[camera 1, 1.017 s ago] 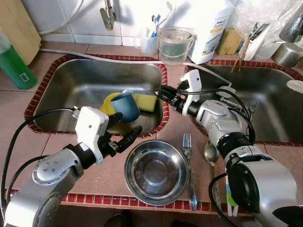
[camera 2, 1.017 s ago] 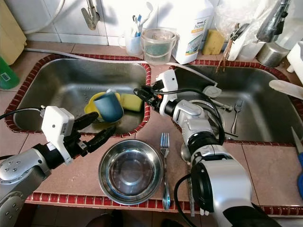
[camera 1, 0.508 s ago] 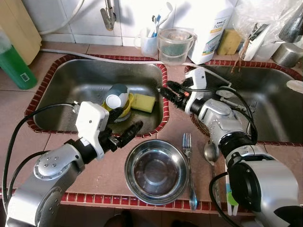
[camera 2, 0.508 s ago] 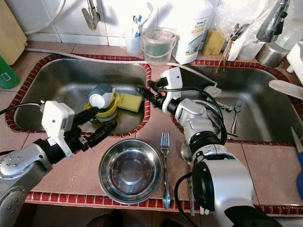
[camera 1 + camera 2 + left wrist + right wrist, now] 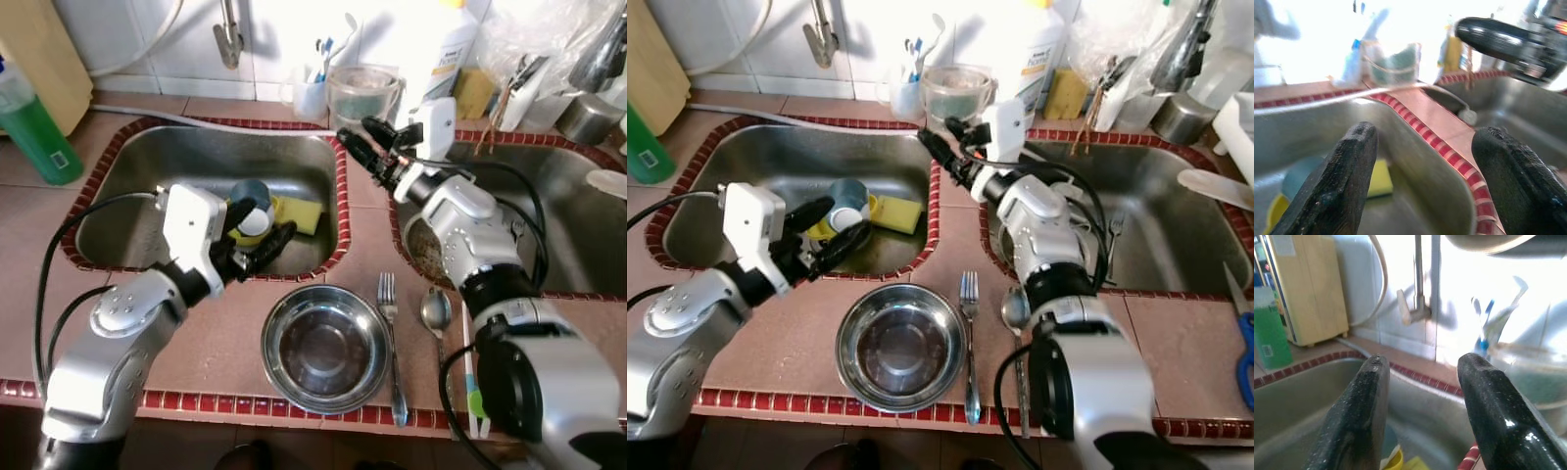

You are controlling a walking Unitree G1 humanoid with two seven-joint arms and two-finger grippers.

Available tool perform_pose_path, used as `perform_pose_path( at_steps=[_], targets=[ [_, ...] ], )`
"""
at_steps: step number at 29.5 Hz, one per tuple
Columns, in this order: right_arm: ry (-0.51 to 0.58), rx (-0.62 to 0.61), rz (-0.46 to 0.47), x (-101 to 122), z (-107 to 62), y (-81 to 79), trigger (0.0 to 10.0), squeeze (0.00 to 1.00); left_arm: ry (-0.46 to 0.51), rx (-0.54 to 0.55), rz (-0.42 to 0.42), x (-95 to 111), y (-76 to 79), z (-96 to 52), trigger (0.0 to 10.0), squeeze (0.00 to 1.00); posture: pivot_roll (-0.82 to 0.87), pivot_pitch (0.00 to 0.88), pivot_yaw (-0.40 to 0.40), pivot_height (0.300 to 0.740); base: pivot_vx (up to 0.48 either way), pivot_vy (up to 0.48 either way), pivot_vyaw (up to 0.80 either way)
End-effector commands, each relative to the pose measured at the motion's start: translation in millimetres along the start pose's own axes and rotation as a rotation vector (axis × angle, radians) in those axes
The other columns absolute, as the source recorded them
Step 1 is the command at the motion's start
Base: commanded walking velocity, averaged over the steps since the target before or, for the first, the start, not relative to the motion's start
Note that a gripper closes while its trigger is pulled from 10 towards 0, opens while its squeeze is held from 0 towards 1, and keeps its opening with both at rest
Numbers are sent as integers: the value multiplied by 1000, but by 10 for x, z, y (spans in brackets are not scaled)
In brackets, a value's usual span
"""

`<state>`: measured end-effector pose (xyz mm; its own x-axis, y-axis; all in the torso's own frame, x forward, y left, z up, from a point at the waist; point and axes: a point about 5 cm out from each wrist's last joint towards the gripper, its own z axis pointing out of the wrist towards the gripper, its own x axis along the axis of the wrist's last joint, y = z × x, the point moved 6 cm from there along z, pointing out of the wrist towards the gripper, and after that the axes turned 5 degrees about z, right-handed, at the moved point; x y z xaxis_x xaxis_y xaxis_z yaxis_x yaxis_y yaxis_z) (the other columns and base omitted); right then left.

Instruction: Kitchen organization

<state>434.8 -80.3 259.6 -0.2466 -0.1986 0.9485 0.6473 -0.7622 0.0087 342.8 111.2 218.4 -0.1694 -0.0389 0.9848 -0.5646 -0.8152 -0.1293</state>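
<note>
Two stainless steel sinks (image 5: 127,186) are set into the tiled tabletop (image 5: 225,362), and the left one holds a blue-grey plastic cup (image 5: 250,196) lying on a yellow plastic bowl (image 5: 838,230), with a yellow sponge (image 5: 306,215) just beside them. The left gripper (image 5: 257,240) is held over the near rim of that sink with its jaws apart and empty, so the cup is judged best taken by being approached from above and closed on across its wall, not its rim, lest it be tipped off the bowl. A round steel bowl (image 5: 323,348), a steel fork (image 5: 389,323) and a steel spoon (image 5: 436,311) lie on the tabletop nearer the robot. The right gripper (image 5: 361,147), jaws also apart and empty, is raised over the strip between the sinks and should be kept clear.
</note>
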Motion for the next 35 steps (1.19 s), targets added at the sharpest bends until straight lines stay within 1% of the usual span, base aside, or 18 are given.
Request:
perform_pose_path(
  at_steps=[1, 2, 3, 6, 9, 10, 12, 15, 16, 18, 20, 22, 23, 24, 28, 29, 32, 35],
  targets=[
    [11, -3, -28, 63, 3, -7, 10000, 0, 7, 25, 2, -3, -47, 4, 10000, 0, -15, 74, -24, 740, 0, 0, 0],
    [10, -29, -41, 65, -35, 20, 10000, 0, 17, 41, -2, 6, -85, 35, 10000, 0, -16, 64, -25, 740, 0, 0, 0],
    [10, -29, -41, 65, -35, 20, 10000, 0, 17, 41, -2, 6, -85, 35, 10000, 0, -16, 64, -25, 740, 0, 0, 0],
    [14, -78, -48, 61, -122, 59, 10000, 0, 23, 57, 0, 7, -133, 68, 10000, 0, -23, 56, -20, 740, 0, 0, 0],
    [16, -97, -46, 52, -188, 49, 10000, 0, 12, 71, 11, -29, -171, 93, 10000, 0, -26, 48, -17, 740, 0, 0, 0],
    [15, -115, -61, 52, -262, 35, 10000, 0, 9, 93, 17, -51, -210, 120, 10000, 0, -26, 46, -16, 740, 0, 0, 0],
    [12, -134, -64, 48, -309, 40, 10000, 0, 10, 108, 20, -61, -237, 139, 10000, 0, -29, 40, -14, 740, 0, 0, 0],
    [8, -192, -83, 40, -396, 89, 10000, 0, 13, 138, 28, -64, -273, 160, 10000, 0, -31, 36, -14, 740, 0, 0, 0],
    [1, -240, -113, 35, -463, 117, 10000, 0, 20, 165, 28, -70, -313, 170, 10000, 0, -33, 31, -13, 740, 0, 0, 0],
    [0, -269, -119, 29, -507, 136, 10000, 0, 17, 187, 28, -87, -347, 173, 10000, 0, -38, 25, -12, 740, 0, 0, 0],
    [0, -324, -120, 23, -585, 185, 10000, 0, 9, 218, 22, -119, -390, 175, 10000, 0, -41, 23, -12, 740, 0, 0, 0],
    [-15, -365, -122, 6, -671, 205, 10000, 0, 0, 234, 11, -161, -410, 179, 10000, 0, -43, 19, -10, 740, 0, 0, 0],
    [-22, -371, -133, -7, -732, 191, 10000, 0, -2, 233, 5, -182, -406, 175, 10000, 0, -44, 18, -10, 740, 0, 0, 0],
    [-35, -389, -123, -30, -793, 201, 10000, 0, -14, 233, 26, -214, -410, 161, 10000, 0, -47, 15, -6, 740, 0, 0, 0],
    [-45, -418, -122, -46, -875, 218, 10000, 0, -37, 240, 51, -268, -436, 137, 10000, 0, -51, 11, 0, 740, 0, 0, 0],
    [-51, -433, -119, -68, -928, 223, 10000, 0, -49, 240, 58, -305, -449, 117, 10000, 0, -52, 11, 4, 740, 0, 0, 0],
    [-58, -451, -119, -90, -966, 234, 10000, 0, -53, 244, 60, -325, -462, 108, 10000, 0, -53, 11, 6, 740, 0, 0, 0],
    [-82, -481, -116, -152, -1041, 235, 10000, 0, -68, 251, 64, -371, -472, 94, 10000, 0, -55, 13, 15, 740, 0, 0, 0]
  ],
)
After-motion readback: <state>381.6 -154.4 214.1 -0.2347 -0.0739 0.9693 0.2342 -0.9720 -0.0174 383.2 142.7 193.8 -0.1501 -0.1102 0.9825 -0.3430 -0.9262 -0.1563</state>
